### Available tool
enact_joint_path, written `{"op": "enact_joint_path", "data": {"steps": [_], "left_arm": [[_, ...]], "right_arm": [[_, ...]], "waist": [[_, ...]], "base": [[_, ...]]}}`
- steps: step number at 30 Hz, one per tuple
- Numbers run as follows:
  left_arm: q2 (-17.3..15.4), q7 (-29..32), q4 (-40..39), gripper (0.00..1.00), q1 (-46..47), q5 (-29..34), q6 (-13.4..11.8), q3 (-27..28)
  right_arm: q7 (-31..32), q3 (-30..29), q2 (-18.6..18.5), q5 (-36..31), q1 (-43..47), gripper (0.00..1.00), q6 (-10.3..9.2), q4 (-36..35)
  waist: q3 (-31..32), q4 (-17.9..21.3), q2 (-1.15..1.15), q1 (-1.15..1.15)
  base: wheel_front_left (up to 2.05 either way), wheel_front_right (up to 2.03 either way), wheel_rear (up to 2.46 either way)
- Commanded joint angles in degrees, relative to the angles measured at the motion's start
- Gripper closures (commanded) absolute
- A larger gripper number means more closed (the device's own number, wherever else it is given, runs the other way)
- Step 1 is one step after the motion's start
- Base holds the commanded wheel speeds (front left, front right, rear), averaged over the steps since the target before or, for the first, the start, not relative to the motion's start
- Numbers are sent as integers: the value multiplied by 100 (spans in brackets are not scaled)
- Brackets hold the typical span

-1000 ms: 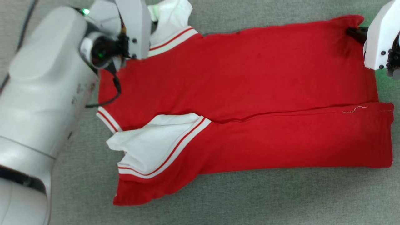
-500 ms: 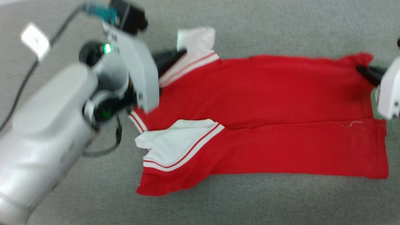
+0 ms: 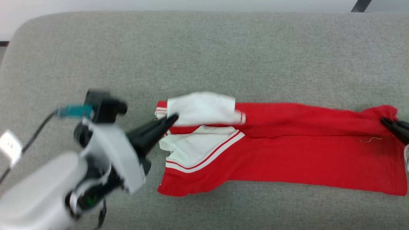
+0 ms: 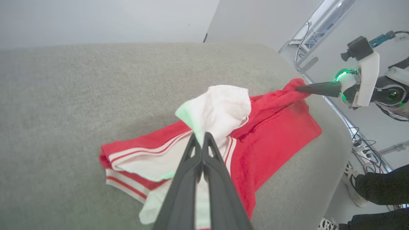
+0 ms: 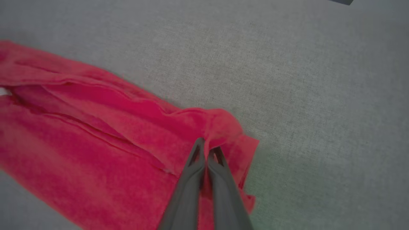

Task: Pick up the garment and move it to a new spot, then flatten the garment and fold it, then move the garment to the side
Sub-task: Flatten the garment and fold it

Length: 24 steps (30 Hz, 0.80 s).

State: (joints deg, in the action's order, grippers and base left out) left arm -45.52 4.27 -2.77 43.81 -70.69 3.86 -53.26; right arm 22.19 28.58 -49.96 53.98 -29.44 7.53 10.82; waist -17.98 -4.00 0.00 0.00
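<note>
Both pinch the garment (image 3: 287, 159): left gripper (image 4: 200, 137) the white sleeve (image 3: 201, 108), right gripper (image 5: 208, 145) apparently the hem (image 5: 223, 127).

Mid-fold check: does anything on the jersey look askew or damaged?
Two small things. A loose pale thread trails from the garment near its hem, by the right gripper. At the other end, the white sleeve pinched by the left gripper lies crumpled rather than flat.

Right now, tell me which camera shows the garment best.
Head view: the garment shows nearly whole, end to end. Left wrist view gives its white-sleeved end, foreshortened; right wrist view, a blurred red corner.
</note>
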Motion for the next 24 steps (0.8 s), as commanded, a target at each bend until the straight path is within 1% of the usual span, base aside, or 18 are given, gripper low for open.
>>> {"op": "enact_joint_path", "data": {"steps": [1,5,8,9,11,13,16,21,24], "left_arm": [[-87,-146,-162,100,-267,-67,-91,29],[-316,-577,-598,100,-906,-192,-319,70],[-384,-698,-685,100,-1245,-238,-398,-29],[-362,-697,-661,100,-1309,-204,-415,-79],[-229,-654,-555,100,-1393,-247,-378,-189],[-56,-609,-323,100,-1365,-264,-318,-272],[240,-613,114,100,-1227,-187,-226,-352],[625,-649,831,100,-1066,10,-110,-493],[761,-709,1109,100,-1009,42,-26,-517]], "right_arm": [[-47,-197,-7,-32,224,100,-8,-77],[2,-719,42,-151,855,100,-9,-313],[114,-1055,141,-241,1227,100,-9,-426],[156,-1164,176,-300,1335,100,-9,-426],[230,-1324,300,-416,1477,100,-9,-398],[284,-1432,325,-701,1555,100,-9,-329],[329,-1522,597,-822,1591,100,-9,-233],[323,-1491,895,-993,1507,100,-9,-72],[271,-1443,1009,-1063,1464,100,-8,-1]], "waist": [[12,-12,0,0],[3,-23,0,0],[-24,-40,0,0],[-30,-61,0,0],[-49,-90,0,0],[-84,-126,0,0],[-126,-148,0,0],[-178,-131,0,0],[-170,-110,0,0]], "base": [[0,0,0],[0,0,0],[0,0,0],[0,0,0],[0,0,0],[0,0,0],[0,0,0],[0,0,0],[0,0,0]]}}
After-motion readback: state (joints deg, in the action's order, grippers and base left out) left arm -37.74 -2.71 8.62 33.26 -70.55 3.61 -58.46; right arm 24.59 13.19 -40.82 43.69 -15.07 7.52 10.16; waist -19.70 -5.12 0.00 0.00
